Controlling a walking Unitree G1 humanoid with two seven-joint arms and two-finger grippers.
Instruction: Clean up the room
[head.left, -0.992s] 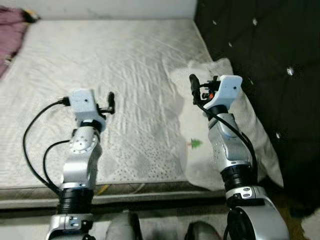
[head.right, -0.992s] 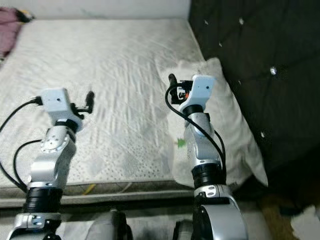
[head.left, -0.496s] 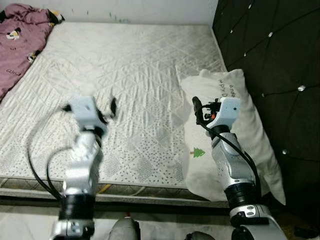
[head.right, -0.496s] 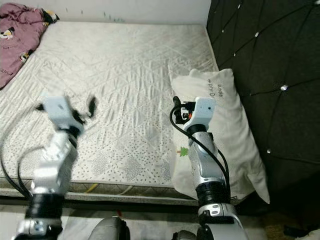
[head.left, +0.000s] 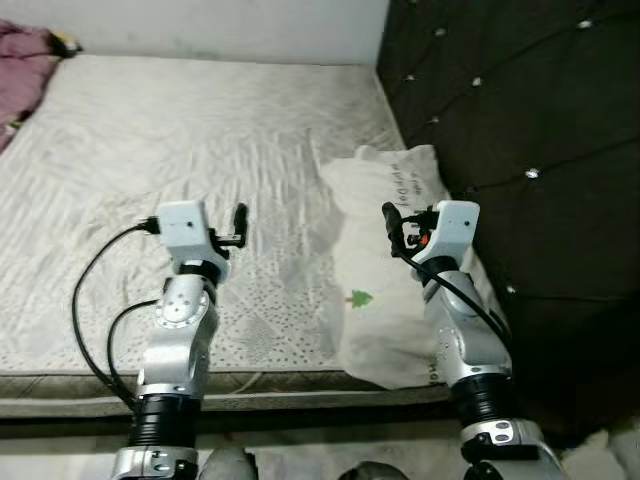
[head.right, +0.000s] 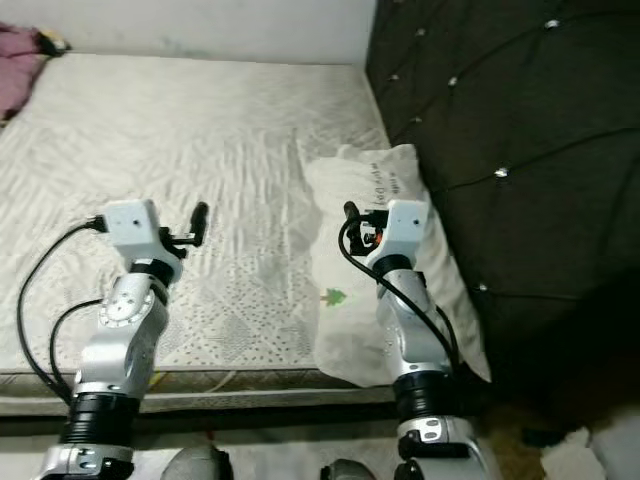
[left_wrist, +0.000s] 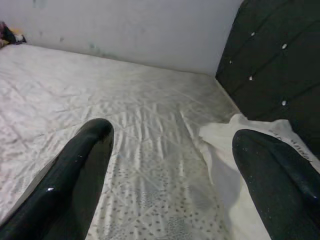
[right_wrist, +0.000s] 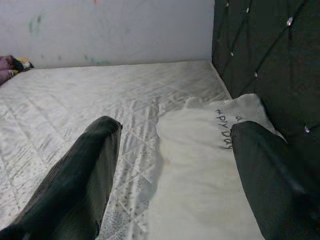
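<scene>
While both grippers hung spread wide and empty, right gripper (head.left: 392, 213) over the pillow (head.left: 385, 300), left gripper (head.left: 238, 218) over the mattress (head.left: 190, 130); a shallow pinch risked the pillow sagging loose.

White pillow (head.left: 385, 300), black headboard (head.left: 520, 150)

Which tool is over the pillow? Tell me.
The right tool is held above the white pillow by the dark headboard; the left tool is held over bare mattress.
</scene>
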